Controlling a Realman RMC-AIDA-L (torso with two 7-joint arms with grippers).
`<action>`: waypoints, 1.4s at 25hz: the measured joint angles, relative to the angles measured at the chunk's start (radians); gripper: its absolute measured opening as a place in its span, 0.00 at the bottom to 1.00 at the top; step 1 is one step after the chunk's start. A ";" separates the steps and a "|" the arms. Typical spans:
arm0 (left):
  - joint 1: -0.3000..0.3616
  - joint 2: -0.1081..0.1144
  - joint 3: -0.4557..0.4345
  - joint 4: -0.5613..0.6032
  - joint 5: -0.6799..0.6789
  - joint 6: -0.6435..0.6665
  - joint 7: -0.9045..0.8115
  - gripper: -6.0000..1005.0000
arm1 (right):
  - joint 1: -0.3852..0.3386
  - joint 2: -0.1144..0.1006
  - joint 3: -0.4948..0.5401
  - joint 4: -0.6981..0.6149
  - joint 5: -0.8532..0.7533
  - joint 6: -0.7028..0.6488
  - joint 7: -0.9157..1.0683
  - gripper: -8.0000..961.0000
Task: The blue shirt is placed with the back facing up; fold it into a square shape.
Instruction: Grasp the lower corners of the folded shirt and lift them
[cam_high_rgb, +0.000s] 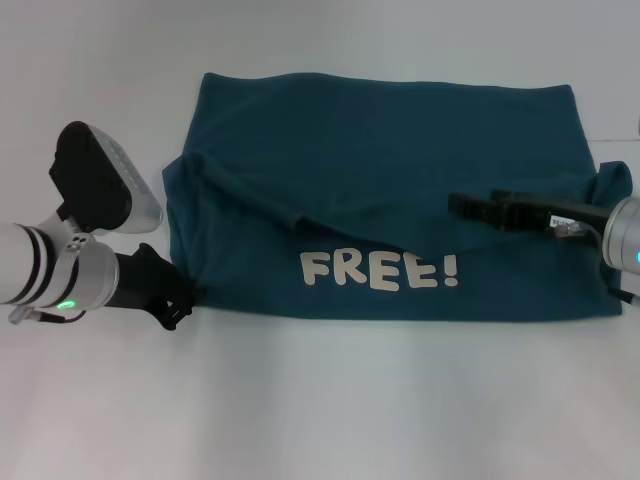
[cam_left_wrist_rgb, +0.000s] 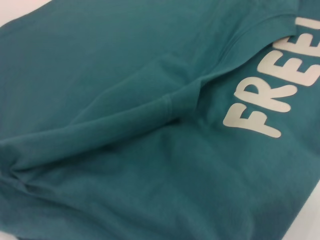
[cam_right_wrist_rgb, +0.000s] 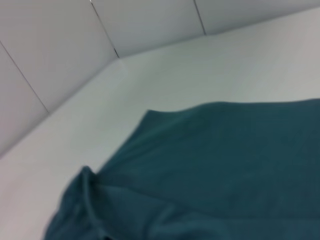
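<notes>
1. One blue shirt (cam_high_rgb: 380, 190) lies across the middle of the white tabletop (cam_high_rgb: 320, 400), folded into a wide rectangle, with the white letters "FREE!" (cam_high_rgb: 380, 270) facing up along its near edge.
2. A folded-in sleeve makes a diagonal ridge from the shirt's left side toward the lettering; the left wrist view shows this seam close up beside the letters.
3. The left tool (cam_high_rgb: 172, 296) sits at the shirt's near-left corner, touching the fabric edge; whether its fingers are apart or clamped on the cloth cannot be told.
4. The right tool (cam_high_rgb: 470, 207) reaches in from the right, low over the right part of the shirt, just beyond the exclamation mark; its dark fingers look pressed together, with no cloth seen between them.
5. A small bunch of fabric sticks out at the shirt's right edge, behind the right arm.
6. The right wrist view shows the shirt's far corner on the tabletop, with pale wall panels (cam_right_wrist_rgb: 75, 45) beyond.
</notes>
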 joint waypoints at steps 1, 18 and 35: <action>0.004 -0.001 -0.002 0.012 0.000 0.014 0.000 0.06 | -0.001 -0.001 0.002 -0.006 -0.031 0.000 0.017 0.82; 0.064 -0.015 -0.011 0.149 0.006 0.181 -0.042 0.06 | -0.019 0.006 -0.081 -0.637 -0.815 -0.381 0.748 0.78; 0.069 -0.017 -0.014 0.169 0.003 0.200 -0.040 0.06 | -0.137 0.008 -0.148 -0.655 -1.002 -0.451 0.908 0.71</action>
